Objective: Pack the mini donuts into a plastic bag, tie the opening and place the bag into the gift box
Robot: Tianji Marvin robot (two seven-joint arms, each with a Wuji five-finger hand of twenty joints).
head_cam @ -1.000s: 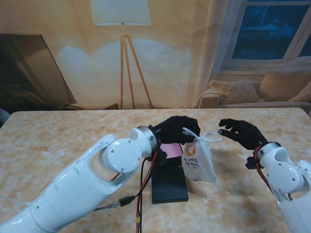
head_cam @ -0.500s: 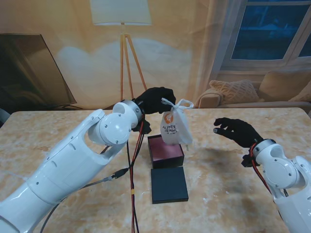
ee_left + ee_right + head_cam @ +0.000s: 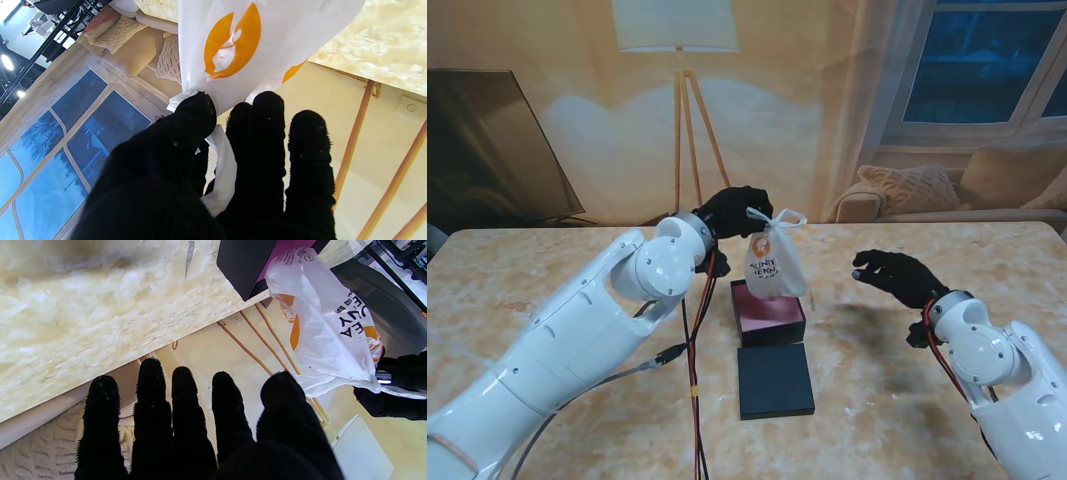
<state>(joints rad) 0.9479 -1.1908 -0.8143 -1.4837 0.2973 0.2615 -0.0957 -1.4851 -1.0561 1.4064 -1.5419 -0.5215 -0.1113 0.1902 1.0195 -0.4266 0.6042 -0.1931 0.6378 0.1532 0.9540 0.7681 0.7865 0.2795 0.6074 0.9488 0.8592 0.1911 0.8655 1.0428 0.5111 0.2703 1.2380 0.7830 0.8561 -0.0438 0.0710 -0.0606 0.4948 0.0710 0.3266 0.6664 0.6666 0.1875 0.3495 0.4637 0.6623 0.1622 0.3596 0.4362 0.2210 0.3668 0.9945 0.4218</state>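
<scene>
Since a second ago, my left hand (image 3: 735, 209) has carried the white plastic bag with the orange logo (image 3: 772, 264) farther from me, uncovering the gift box. My left hand, in a black knit glove, pinches the bag's knotted neck between thumb and fingers (image 3: 267, 126); the knot's loose white ears stick out beside them. The bag hangs in the air, bulging at the bottom, directly over the open dark gift box with a pink lining (image 3: 769, 313), not touching it as far as I can tell. Its flat dark square lid (image 3: 775, 380) lies on the beige marbled table (image 3: 527, 290) just nearer to me than the box, edge against edge. My right hand (image 3: 895, 275), also black-gloved, has drifted slightly left toward the bag and hovers over the table with fingers spread and gently curled, holding nothing, well apart from the bag. Red and black cables (image 3: 695, 360) hang from my left wrist down to the table.
</scene>
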